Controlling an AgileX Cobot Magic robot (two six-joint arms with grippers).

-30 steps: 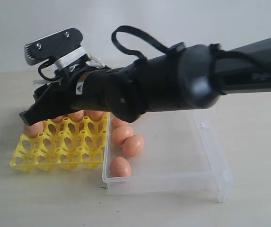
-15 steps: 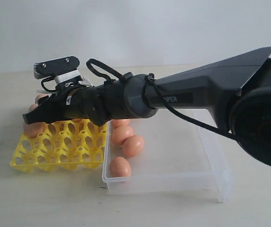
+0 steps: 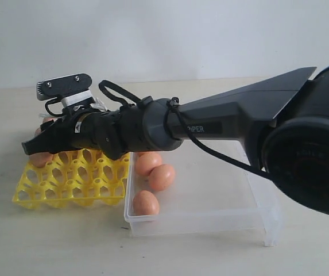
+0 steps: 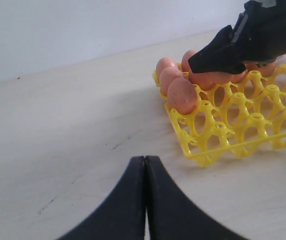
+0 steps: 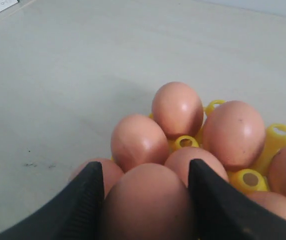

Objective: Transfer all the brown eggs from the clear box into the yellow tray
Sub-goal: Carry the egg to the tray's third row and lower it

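My right gripper (image 5: 145,167) is shut on a brown egg (image 5: 147,205), one black finger against each side of it. It hangs low over the far left corner of the yellow tray (image 3: 72,185), where several brown eggs (image 5: 177,107) sit in cups. At least four more brown eggs (image 3: 162,176) lie at the left end of the clear box (image 3: 227,198), which stands right of the tray. In the left wrist view my left gripper (image 4: 145,160) is shut and empty, well above the table short of the tray (image 4: 222,145), with the right gripper (image 4: 217,57) above the tray's eggs (image 4: 182,95).
The right arm (image 3: 210,123) stretches across the clear box and the tray from the right. The pale wooden table (image 4: 73,130) lies bare to the left of the tray. A light wall runs along the back.
The right wrist has come down and levelled out over the tray's far left corner, still holding the egg. The eggs in the box have not moved.
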